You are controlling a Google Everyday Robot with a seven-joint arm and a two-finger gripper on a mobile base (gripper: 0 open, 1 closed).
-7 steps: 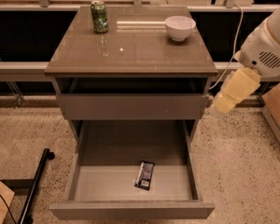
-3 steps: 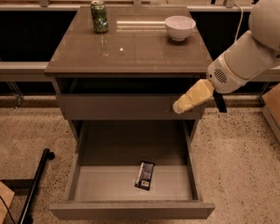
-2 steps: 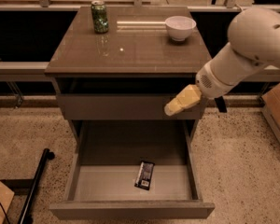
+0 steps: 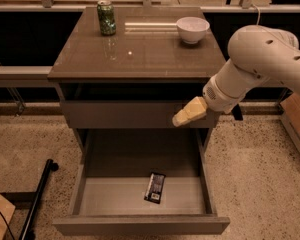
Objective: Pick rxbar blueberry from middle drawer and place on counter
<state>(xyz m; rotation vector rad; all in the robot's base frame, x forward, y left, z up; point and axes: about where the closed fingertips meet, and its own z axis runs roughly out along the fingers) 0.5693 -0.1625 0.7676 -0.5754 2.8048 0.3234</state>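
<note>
The rxbar blueberry (image 4: pixel 155 187), a small dark bar with white print, lies flat on the light grey floor of the open middle drawer (image 4: pixel 105 196), right of centre. My gripper (image 4: pixel 186 115) hangs in front of the closed drawer front above, at its right side, well above the bar and a little to its right. It holds nothing that I can see. The white arm reaches in from the right. The counter (image 4: pixel 155 54) is the glossy brownish top of the cabinet.
A green can (image 4: pixel 106 17) stands at the counter's back left and a white bowl (image 4: pixel 192 29) at its back right. A black pole (image 4: pixel 37 199) lies on the speckled floor to the left. A brown box (image 4: pixel 296 121) sits at the right edge.
The arm has swung in from the right and moved left and down, bringing the gripper from beside the cabinet to in front of the upper drawer front. The bar has not moved.
</note>
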